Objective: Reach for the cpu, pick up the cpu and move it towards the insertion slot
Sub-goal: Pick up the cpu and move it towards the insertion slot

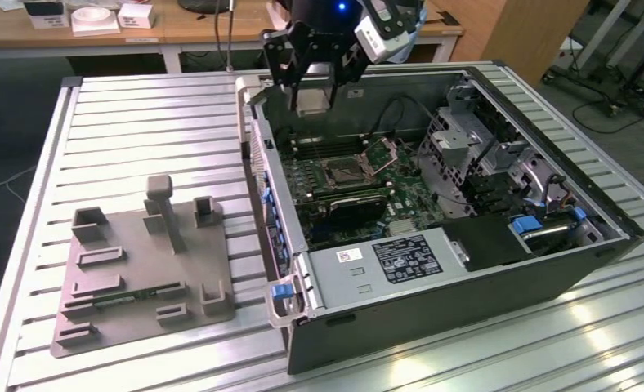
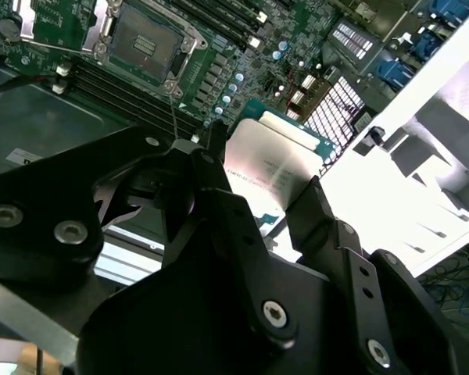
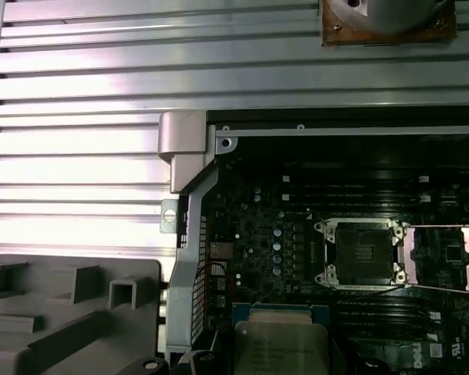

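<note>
while airborne, tool [image 2: 270,183] grips cpu [image 2: 270,168].

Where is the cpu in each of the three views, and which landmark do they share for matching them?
Exterior view: the cpu hangs in the gripper above the open case's far corner.
Second wrist view: the cpu sits between the black fingers, silvery top showing.
First wrist view: the cpu is above the motherboard.
Shared landmark: the insertion slot, its bracket open.

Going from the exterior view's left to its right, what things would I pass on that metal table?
Grey fixture tray → gripper holding the cpu → insertion slot → the open computer case's far wall.
</note>
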### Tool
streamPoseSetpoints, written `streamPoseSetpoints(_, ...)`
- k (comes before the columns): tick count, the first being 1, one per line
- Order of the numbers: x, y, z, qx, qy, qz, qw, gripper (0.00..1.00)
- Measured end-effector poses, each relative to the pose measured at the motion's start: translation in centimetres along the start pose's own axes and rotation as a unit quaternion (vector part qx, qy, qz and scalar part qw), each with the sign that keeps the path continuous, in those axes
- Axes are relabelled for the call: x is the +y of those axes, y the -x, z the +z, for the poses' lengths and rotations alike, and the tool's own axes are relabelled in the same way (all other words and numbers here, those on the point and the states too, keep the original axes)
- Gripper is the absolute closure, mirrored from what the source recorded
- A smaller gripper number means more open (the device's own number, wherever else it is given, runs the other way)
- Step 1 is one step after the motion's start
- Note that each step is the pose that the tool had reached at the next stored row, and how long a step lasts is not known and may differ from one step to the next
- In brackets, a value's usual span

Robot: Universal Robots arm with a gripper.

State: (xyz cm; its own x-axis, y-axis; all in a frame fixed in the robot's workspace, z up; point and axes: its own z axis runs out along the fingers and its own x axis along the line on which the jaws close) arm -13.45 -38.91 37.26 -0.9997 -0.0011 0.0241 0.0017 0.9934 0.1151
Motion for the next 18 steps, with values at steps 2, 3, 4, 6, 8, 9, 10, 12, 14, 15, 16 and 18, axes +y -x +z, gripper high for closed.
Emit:
streamPoseSetpoints(2,0.08,0.06,0.03,0.0,0.0008,0.0,1.0,0.45)
streamPoseSetpoints(3,0.13,0.09,0.04,0.0,0.0011,0.0,1.0,0.45)
streamPoseSetpoints(4,0.17,0.12,0.05,0.0,0.0014,0.0,1.0,0.45)
streamPoseSetpoints(6,0.29,0.16,0.08,0.0,0.0021,0.0,1.0,0.45)
streamPoseSetpoints(8,0.41,0.21,0.11,0.0,0.0028,0.0,1.0,0.45)
streamPoseSetpoints(9,0.47,0.23,0.13,0.0,0.0032,0.0,1.0,0.45)
streamPoseSetpoints(10,0.53,0.25,0.14,0.0,0.0035,0.0,1.0,0.45)
streamPoseSetpoints(12,0.64,0.28,0.17,0.0,0.0042,0.0,1.0,0.45)
streamPoseSetpoints(14,0.74,0.33,0.2,0.0,0.005,0.0,1.0,0.45)
streamPoseSetpoints(15,0.79,0.34,0.22,0.0,0.0054,0.0,1.0,0.45)
streamPoseSetpoints(16,0.86,0.35,0.24,0.0,0.0056,0.0,1.0,0.45)
streamPoseSetpoints(18,0.96,0.36,0.27,0.0,0.006,0.0,1.0,0.45)
